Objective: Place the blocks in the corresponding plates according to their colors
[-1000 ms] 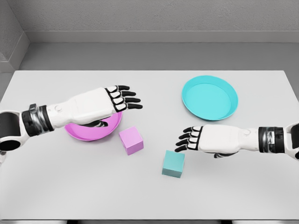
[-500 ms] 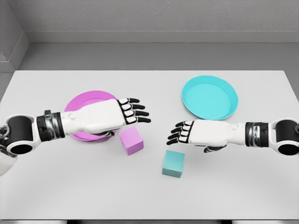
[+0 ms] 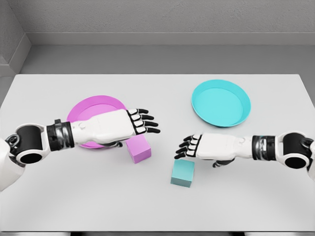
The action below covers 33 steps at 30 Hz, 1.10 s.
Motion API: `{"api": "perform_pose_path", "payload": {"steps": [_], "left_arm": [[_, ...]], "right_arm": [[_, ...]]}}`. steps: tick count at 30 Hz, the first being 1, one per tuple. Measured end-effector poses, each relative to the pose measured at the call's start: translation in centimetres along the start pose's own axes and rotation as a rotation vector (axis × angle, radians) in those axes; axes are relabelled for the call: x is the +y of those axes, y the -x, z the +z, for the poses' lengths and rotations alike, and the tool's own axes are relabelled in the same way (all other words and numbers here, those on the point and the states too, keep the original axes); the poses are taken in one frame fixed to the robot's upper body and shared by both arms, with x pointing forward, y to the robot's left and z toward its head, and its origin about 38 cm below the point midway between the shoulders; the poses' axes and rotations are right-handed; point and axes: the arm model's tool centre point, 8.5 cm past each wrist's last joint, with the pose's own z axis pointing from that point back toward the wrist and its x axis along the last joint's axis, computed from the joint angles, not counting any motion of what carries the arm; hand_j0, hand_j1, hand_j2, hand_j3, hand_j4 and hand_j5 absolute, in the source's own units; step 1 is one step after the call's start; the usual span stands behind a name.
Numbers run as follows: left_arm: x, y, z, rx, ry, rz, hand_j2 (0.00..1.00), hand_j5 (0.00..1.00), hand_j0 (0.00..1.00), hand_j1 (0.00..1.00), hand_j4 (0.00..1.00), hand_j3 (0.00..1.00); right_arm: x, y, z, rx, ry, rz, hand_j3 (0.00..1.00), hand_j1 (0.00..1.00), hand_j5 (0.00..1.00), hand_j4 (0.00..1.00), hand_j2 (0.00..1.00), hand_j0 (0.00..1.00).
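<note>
Now left hand [image 3: 129,125] over pink block [image 3: 139,150]

We see a pale grey table [image 3: 59,196] carrying four things. A pink plate [image 3: 88,108] lies left of centre, and a pink block [image 3: 140,150] sits just beside its right edge, perhaps touching it; an arm hides the gap. A teal plate [image 3: 220,103] lies at the right rear, with a teal block [image 3: 182,173] well apart, nearer the front.
</note>
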Motion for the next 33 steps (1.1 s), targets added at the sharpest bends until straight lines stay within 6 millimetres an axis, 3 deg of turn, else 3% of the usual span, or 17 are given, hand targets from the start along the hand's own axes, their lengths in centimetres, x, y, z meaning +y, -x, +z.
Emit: {"api": "perform_pose_path", "payload": {"steps": [13, 33], "left_arm": [[-2.1, 0.6, -1.1, 0.004, 0.038, 0.051, 1.00, 1.00, 1.00, 1.00, 1.00, 1.00], [-4.0, 1.2, -1.6, 0.022, 0.071, 0.100, 1.00, 1.00, 1.00, 1.00, 1.00, 1.00]], "right_arm": [[0.3, -0.4, -2.6, -0.030, 0.009, -0.005, 1.00, 1.00, 1.00, 1.00, 1.00, 1.00], [1.6, -1.9, -4.6, -0.072, -0.027, -0.010, 1.00, 1.00, 1.00, 1.00, 1.00, 1.00]]}}
